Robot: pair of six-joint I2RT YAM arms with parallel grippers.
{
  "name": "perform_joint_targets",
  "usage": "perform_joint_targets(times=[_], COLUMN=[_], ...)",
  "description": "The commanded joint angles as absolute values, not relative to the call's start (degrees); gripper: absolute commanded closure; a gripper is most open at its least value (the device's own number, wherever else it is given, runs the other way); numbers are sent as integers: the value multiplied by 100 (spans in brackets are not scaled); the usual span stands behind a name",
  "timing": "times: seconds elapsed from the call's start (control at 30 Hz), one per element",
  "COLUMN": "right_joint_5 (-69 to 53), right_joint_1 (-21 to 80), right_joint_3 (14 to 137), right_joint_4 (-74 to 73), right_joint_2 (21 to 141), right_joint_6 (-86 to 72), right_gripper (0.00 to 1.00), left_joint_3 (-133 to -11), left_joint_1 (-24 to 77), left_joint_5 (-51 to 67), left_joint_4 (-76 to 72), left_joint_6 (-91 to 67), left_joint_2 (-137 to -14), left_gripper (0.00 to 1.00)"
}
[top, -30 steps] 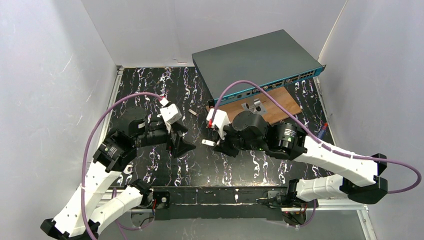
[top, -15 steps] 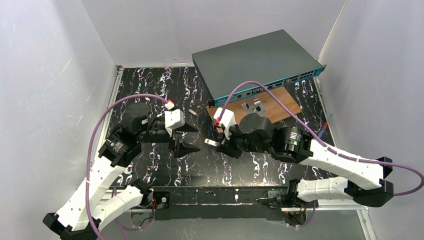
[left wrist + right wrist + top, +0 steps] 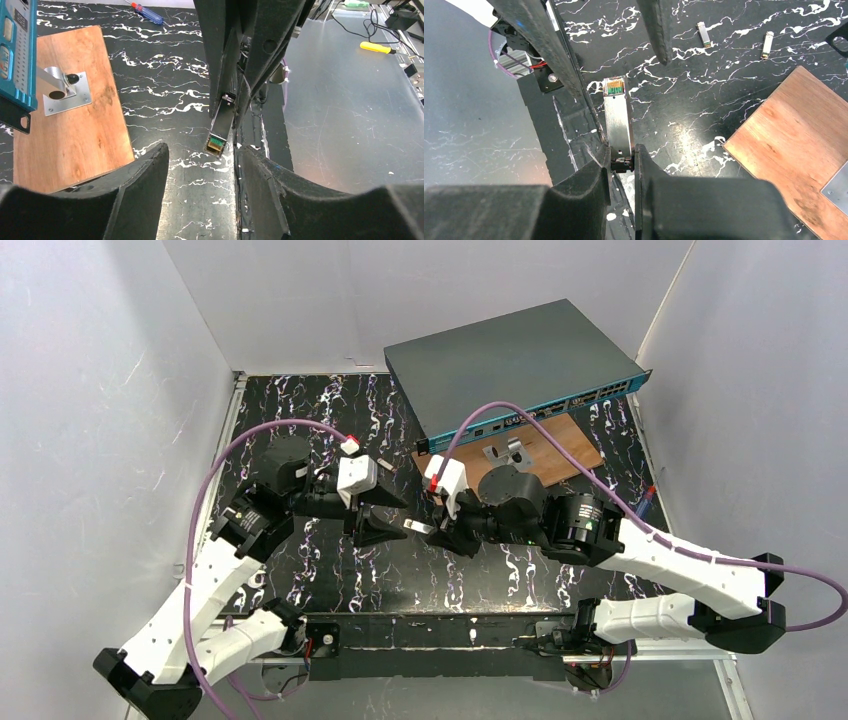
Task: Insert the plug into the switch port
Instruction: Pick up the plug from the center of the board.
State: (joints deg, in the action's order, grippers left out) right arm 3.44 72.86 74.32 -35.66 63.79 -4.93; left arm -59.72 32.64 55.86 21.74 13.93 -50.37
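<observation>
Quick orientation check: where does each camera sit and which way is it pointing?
Top external: fixed above and behind the bases, looking down on the table; both arms show, the switch at the top, a little right of centre.
Left wrist: on the left arm, facing the right arm; own open jaws at the bottom, the plug ahead.
Right wrist: on the right arm, facing the left arm; own jaws shut on the plug.
Shared: both wrist views show the plug and wooden board.
</observation>
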Motion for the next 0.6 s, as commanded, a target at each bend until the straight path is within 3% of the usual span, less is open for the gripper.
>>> perform_joint_targets(times=[0.0, 0.27, 0.57], right_joint_5=[257, 334, 424], right_joint_1=[7277, 7277, 7230], right_joint_3=[7462, 7479, 7401], right_joint_4=[-3210, -3160, -2986], right_joint_2=[6407, 6446, 6448], right_joint_6=[-475, -422, -515], right_gripper=[99, 99, 99], left_joint_3=[-6140, -6163, -6132], left_joint_1=[3296, 3317, 3322], left_joint_5=[5916, 6055, 6185], left_joint_4=[2012, 2013, 2089], left_joint_6=[1450, 1475, 1559], left_joint_2=[-5176, -5287, -5318], left_gripper=[47, 62, 100])
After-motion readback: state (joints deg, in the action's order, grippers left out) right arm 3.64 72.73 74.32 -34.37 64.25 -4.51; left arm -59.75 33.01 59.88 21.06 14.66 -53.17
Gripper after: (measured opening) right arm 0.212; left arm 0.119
